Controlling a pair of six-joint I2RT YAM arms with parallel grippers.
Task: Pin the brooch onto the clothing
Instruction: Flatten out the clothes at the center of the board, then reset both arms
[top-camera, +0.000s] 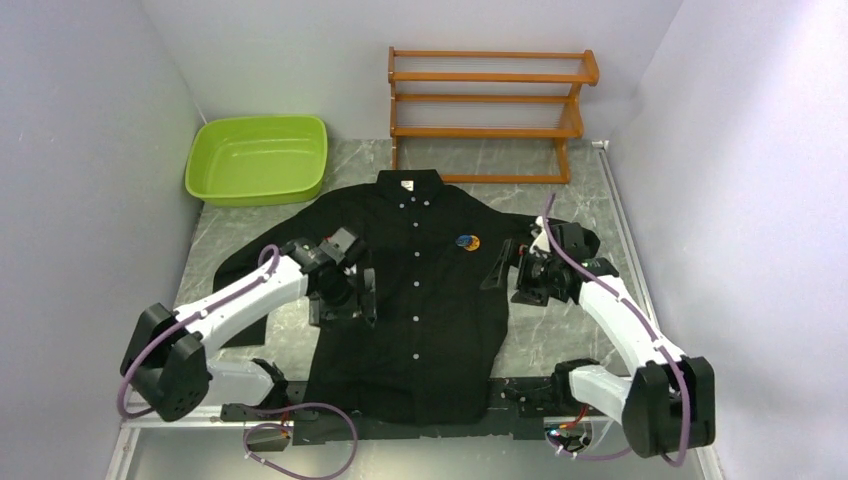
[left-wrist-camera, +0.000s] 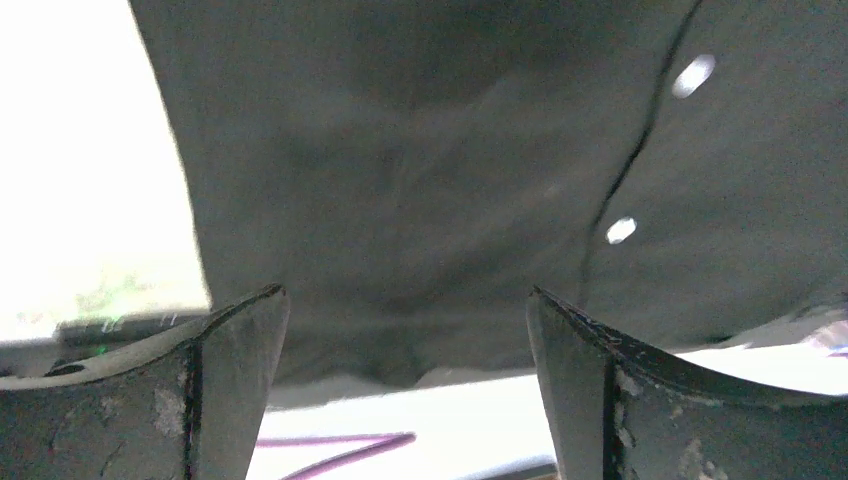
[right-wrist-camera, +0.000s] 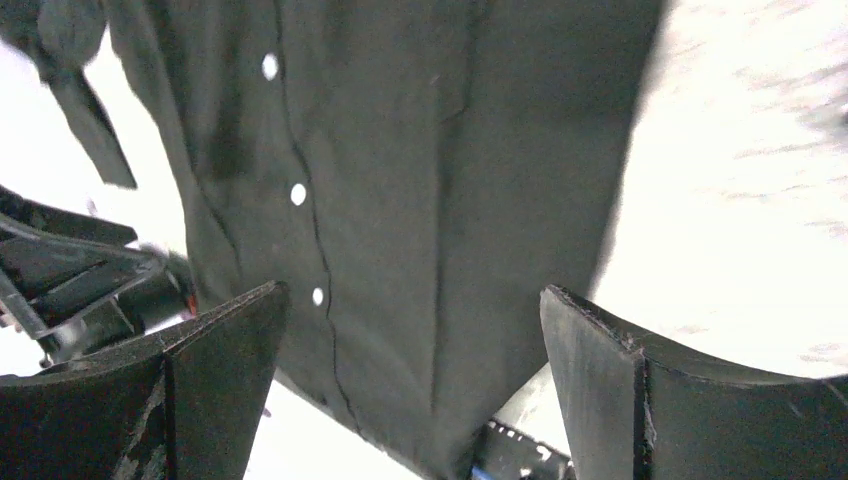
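Brooch (top-camera: 467, 241) rests chest-high on the black shirt (top-camera: 420, 330), nearer the far edge of the table (top-camera: 230, 225). Left gripper (left-wrist-camera: 403, 292) and right gripper (right-wrist-camera: 412, 288) gape empty. Small, rigid, probably slippery: pinch its rim; the cloth is limp.

A lime-green plastic basin (top-camera: 255, 121) is sitting at the far left of a grey marbled tabletop (top-camera: 470, 162), close to the left wall. An orange-brown wooden rack (top-camera: 485, 100) with three slatted tiers is standing to the basin's right, against the back wall, with a strip of tabletop showing between them. Pale walls (top-camera: 90, 150) are enclosing the tabletop on the left, back and right.
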